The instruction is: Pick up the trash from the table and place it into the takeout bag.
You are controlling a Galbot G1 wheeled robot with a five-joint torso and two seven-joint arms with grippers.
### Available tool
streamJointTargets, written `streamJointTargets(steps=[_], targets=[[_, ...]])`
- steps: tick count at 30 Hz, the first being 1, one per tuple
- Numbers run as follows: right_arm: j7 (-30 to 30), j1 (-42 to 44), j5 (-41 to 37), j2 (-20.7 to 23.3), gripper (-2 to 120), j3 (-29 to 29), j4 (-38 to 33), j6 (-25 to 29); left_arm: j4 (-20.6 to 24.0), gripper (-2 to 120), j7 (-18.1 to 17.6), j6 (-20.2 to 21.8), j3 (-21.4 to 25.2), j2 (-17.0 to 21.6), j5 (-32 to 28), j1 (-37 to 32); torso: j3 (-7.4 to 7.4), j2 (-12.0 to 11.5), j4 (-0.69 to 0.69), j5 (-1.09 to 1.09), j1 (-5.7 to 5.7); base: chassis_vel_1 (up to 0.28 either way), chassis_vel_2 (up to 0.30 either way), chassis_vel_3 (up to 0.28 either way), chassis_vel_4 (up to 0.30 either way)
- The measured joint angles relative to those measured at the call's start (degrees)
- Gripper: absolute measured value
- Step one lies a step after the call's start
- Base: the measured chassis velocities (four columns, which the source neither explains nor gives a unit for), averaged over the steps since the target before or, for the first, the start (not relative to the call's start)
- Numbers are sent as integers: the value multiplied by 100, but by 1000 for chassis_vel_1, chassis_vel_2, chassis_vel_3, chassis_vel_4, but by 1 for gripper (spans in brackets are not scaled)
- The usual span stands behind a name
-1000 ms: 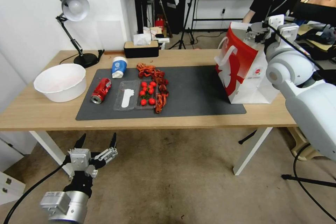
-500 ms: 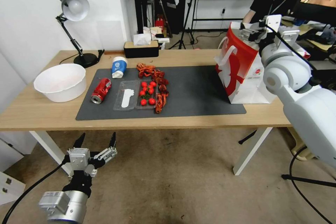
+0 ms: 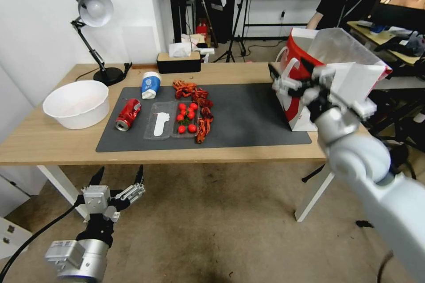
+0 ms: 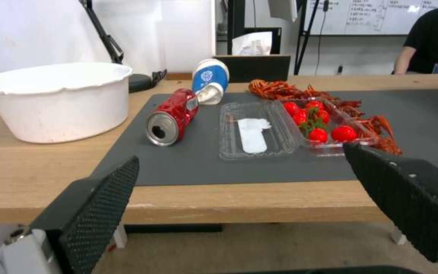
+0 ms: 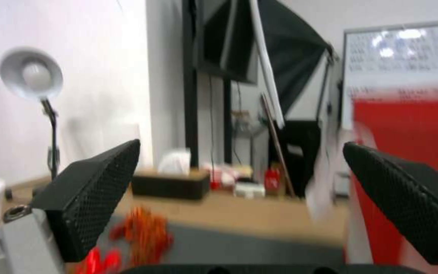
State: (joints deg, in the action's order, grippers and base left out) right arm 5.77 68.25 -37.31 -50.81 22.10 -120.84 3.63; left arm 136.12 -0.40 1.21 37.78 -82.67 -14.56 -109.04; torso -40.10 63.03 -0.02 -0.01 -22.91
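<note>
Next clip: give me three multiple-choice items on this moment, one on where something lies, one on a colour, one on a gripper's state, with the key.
1. Where does the red drink can lie?
A. inside the big white bowl
B. on its side on the dark grey mat, between the big white bowl and the clear tray
C. in the takeout bag

2. What colour is the side of the takeout bag that faces the mat?
A. red
B. green
C. black

3. How is the right gripper?
A. shut on the paper cup
B. shut on a bag handle
C. open and holding nothing, beside the bag

Key: 1 B, the can lies flat on the dark grey mat, its opening toward the table's near edge, with the big white bowl on one side and the clear tray on the other. 2 A, that panel is red. 3 C, its fingers are spread with nothing between them.
</note>
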Motion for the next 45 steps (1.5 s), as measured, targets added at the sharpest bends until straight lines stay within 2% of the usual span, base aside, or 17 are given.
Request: streamJointTargets(steps=[1, 5, 13, 19, 23, 27, 30, 31, 32, 33, 35, 36, 39, 40, 42, 45], targets=[[0, 0, 0, 0, 100, 0, 0, 0, 0, 100, 0, 0, 0, 0, 0, 0, 0, 0, 0, 0, 0, 0, 0, 0, 0], [54, 1251, 536, -527, 100, 267, -123, 577, -51, 100, -85, 16, -23, 45, -17, 52, 0, 0, 2, 0, 0, 0, 0, 0, 0], [132, 2560, 1098, -1104, 100, 342, -187, 1400, -66, 100, -92, 96, 17, 104, -103, 184, 1, 0, 2, -1, 0, 0, 0, 0, 0], [155, 2845, 1165, -1260, 100, 366, -116, 1618, -109, 100, -142, 156, 39, 216, -163, 312, 1, 0, 2, 0, 0, 0, 0, 0, 0], [162, 2890, 1165, -1355, 100, 357, -84, 1677, -16, 100, -323, 458, 64, 408, -379, 464, 0, 0, 2, 0, 0, 0, 0, 0, 0], [153, 2755, 1168, -1348, 100, 121, 41, 1683, -9, 100, -428, 510, 293, 673, -535, 606, -1, -1, 0, 2, -1, 0, 0, 0, 0], [133, 2458, 1169, -1249, 100, -191, 201, 1604, -110, 100, -516, 430, 621, 1037, -805, 861, -1, -1, 9, 3, -1, 0, 0, 0, 0], [126, 2446, 1172, -1240, 100, -226, 211, 1588, -202, 100, -532, 451, 655, 1233, -933, 1046, -1, -1, 7, 0, -1, 0, 0, 0, 0], [126, 2446, 1172, -1240, 100, -226, 211, 1588, -202, 100, -532, 451, 655, 1233, -933, 1046, -1, -1, 7, 0, -1, 0, 0, 0, 0], [120, 2453, 1190, -1240, 100, -256, 214, 1576, -336, 100, -544, 520, 655, 1497, -1118, 1285, -1, -1, -1, -3, -1, 0, 0, 0, 0], [115, 2479, 1260, -1263, 100, -297, 214, 1565, -587, 100, -558, 656, 575, 1880, -1447, 1638, -1, 0, -1, -1, -1, 0, 0, 0, 0], [115, 2479, 1260, -1263, 100, -297, 214, 1565, -587, 100, -558, 656, 575, 1880, -1447, 1638, -1, 0, -1, -1, -1, 0, 0, 0, 0], [114, 2496, 1357, -1320, 100, -349, 208, 1544, -1049, 100, -568, 744, 314, 2366, -1953, 2122, -1, -1, 1, 0, -1, 0, 0, 0, 0], [114, 2496, 1357, -1320, 100, -349, 208, 1544, -1049, 100, -568, 744, 314, 2366, -1953, 2122, -1, -1, 1, 0, -1, 0, 0, 0, 0], [115, 2510, 1426, -1346, 100, -380, 200, 1531, -1383, 100, -581, 778, 109, 2616, -2192, 2471, -1, -1, 2, -1, -1, 0, 0, 0, 0], [121, 2517, 1488, -1361, 100, -406, 196, 1511, -1617, 100, -605, 825, -69, 2796, -2390, 2774, -1, -1, 2, -1, -1, 0, 0, 0, 0]])
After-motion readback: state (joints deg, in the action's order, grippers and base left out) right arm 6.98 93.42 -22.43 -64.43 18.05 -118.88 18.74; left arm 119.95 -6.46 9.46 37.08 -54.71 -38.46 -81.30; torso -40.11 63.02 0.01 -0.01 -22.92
